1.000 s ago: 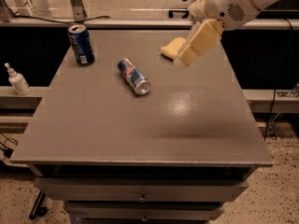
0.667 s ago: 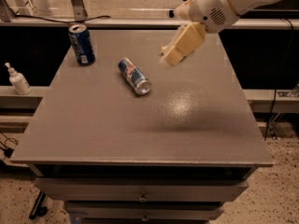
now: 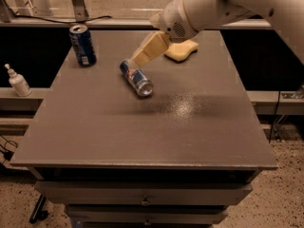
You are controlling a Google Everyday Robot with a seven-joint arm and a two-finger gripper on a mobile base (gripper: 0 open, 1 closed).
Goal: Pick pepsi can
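- Camera view: pepsi can [image 3: 83, 45] upright at the table's [image 3: 95, 137] far-left corner. Gripper [image 3: 141, 57] hovers to its right, above the toppled slim can [image 3: 136, 77] — I cannot tell its opening.
- Step: approach, I judge. Next — swing left, line up on the pepsi can.

Grey table [image 3: 142, 137] fills mid-frame, with drawer fronts along its lower edge. Three items sit on it. The pepsi can [image 3: 83, 45] stands upright near the upper-left corner. A slim can [image 3: 137, 78] lies on its side up and left of centre, well apart from the pepsi can. A yellow sponge [image 3: 183, 50] lies flat at upper centre. The end effector [image 3: 140, 57] hangs over the slim can's upper end, just left of the sponge.
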